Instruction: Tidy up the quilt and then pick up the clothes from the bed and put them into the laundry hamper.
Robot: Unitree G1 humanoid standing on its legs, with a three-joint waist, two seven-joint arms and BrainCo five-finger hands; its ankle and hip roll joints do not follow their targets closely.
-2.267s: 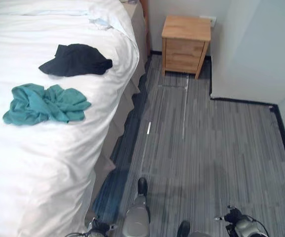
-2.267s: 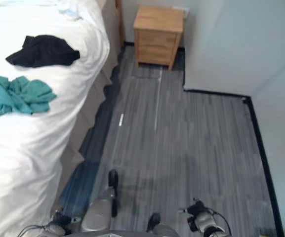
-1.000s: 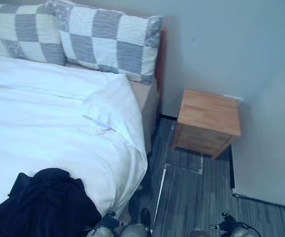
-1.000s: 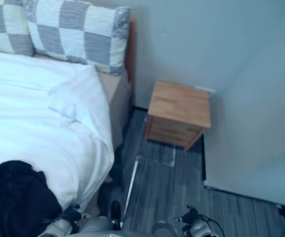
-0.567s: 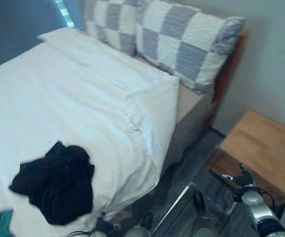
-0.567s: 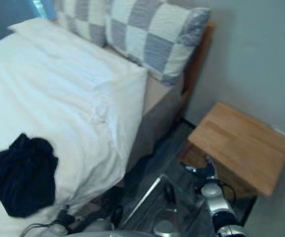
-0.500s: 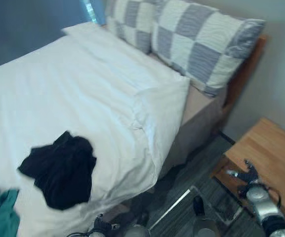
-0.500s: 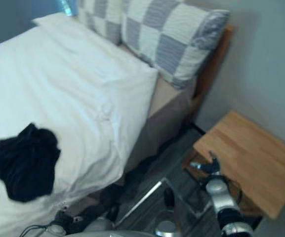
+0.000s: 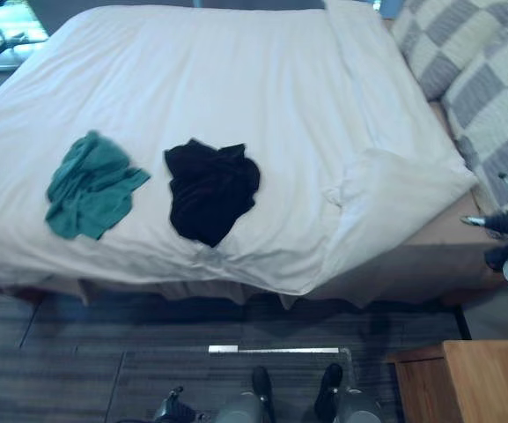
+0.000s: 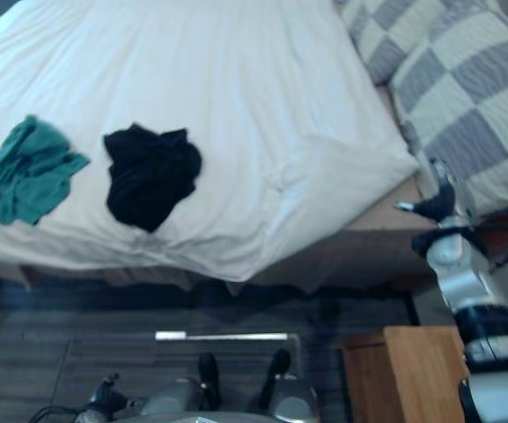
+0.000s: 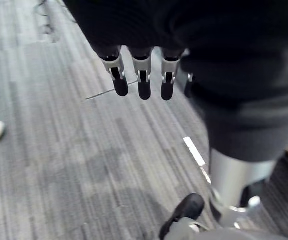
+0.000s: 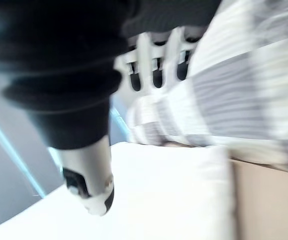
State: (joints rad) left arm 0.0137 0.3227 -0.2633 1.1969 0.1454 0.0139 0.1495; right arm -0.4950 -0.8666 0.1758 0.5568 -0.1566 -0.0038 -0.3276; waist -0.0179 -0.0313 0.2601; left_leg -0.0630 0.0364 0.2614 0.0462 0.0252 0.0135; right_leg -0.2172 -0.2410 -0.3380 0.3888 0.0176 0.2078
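Nearest the robot, the left hand (image 11: pixel 140 80) hung low over the grey floor (image 11: pixel 59 165), its fingers straight and relaxed with nothing in them; a wooden nightstand (image 10: pixel 408 374) stood at the bedside, just right of the robot. The right hand (image 10: pixel 437 204) was raised at the bed's near corner, beside the checked pillows (image 10: pixel 465 97), its fingers extended and its thumb apart, holding nothing. The white quilt (image 9: pixel 236 79) covered most of the bed, but its near corner (image 9: pixel 386 189) by the pillows was folded and bunched, with bare mattress (image 9: pixel 430 238) showing beside it. The step in hand looked to be tidying the quilt; to do it well the right hand should take the bunched corner by its edge, draw it flat toward the pillows and smooth it without dragging the clothes. The black garment (image 9: pixel 211 187) lay near the bed's front edge, the teal garment (image 9: pixel 89 185) just left of it and apart; both remained to be collected. No hamper could be made out.
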